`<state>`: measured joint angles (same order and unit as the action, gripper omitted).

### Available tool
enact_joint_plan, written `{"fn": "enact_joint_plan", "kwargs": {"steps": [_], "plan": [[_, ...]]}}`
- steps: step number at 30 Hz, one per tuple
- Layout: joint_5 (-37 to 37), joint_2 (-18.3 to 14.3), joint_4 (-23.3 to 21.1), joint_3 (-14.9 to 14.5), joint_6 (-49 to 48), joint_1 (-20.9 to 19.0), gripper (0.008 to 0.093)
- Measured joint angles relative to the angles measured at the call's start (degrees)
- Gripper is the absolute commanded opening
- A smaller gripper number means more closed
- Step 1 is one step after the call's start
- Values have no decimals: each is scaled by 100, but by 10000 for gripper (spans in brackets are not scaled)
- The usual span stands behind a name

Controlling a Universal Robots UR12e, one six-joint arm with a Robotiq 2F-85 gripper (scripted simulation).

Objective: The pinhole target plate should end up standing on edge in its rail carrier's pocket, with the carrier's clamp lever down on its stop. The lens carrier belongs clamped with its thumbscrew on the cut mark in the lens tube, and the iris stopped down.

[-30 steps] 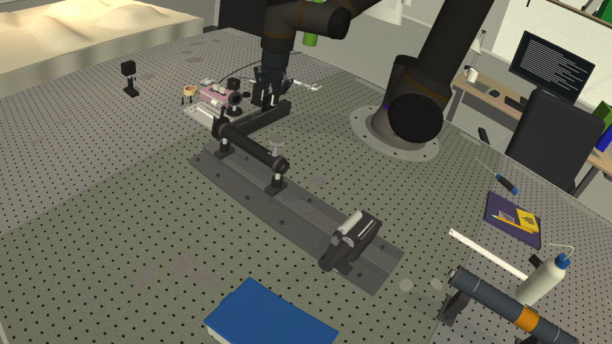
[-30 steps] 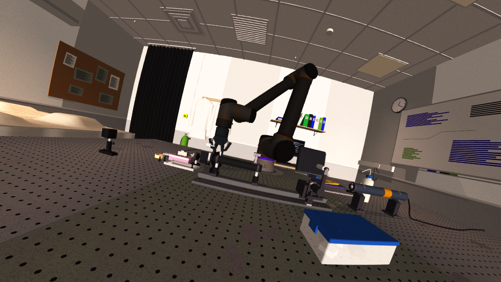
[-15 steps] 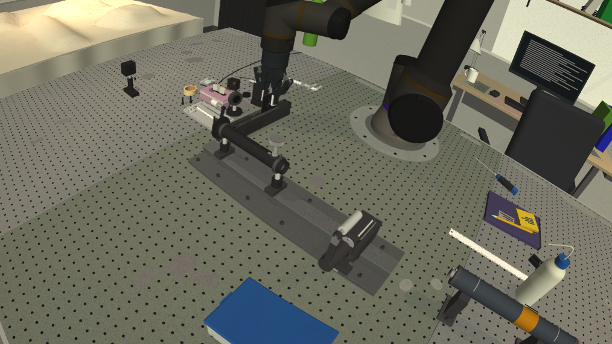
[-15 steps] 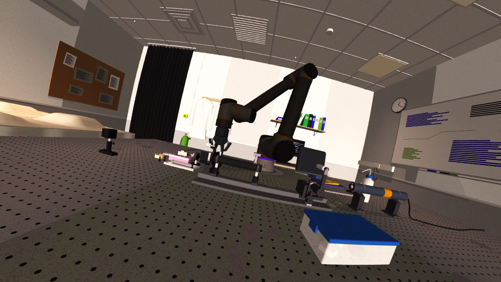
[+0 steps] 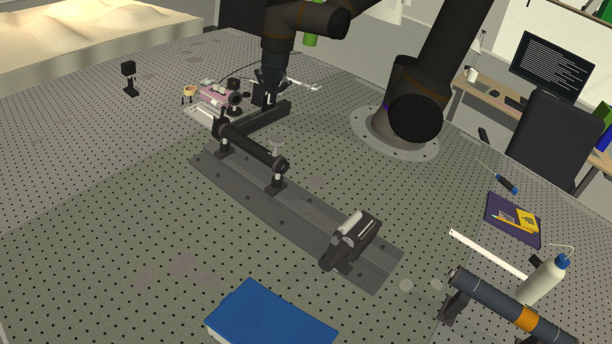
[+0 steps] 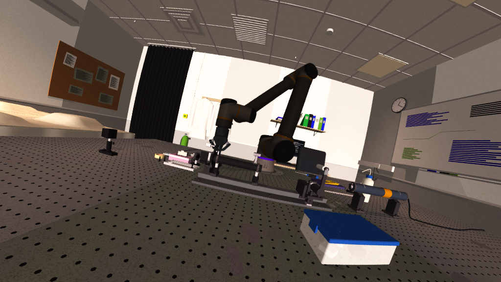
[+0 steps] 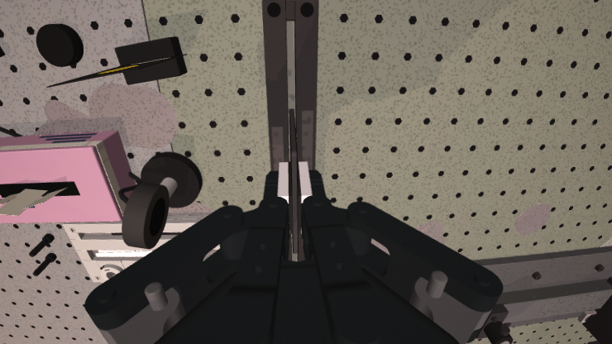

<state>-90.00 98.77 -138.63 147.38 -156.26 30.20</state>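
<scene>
The thin pinhole target plate [image 7: 292,171] stands on edge in the slot of a long dark holder block [image 5: 266,114] at the far end of the rail, and I see it edge-on from the wrist camera. The black lens tube [image 5: 252,147] sits on two posts over the grey rail [image 5: 295,214], with a thumbscrew [image 5: 277,141] on top near its open end. The rail carrier [image 5: 352,244] with its white-handled clamp lever [image 5: 352,222] sits at the rail's near end. My gripper [image 7: 292,179] [image 5: 268,97] is closed on the target plate.
A lens mount on a round base [image 7: 147,214] and a pink box [image 7: 55,177] lie just left of the gripper. A blue-lidded case [image 5: 267,318], a ruler [image 5: 488,254], a wash bottle [image 5: 541,278] and a laser tube [image 5: 509,306] sit toward the table's near side.
</scene>
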Motion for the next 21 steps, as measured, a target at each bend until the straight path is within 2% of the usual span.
{"fn": "enact_joint_plan", "kwargs": {"steps": [12, 21], "plan": [[0, 16, 26, -4, 0, 0, 80], [0, 170, 245, -73, 0, 0, 80]]}}
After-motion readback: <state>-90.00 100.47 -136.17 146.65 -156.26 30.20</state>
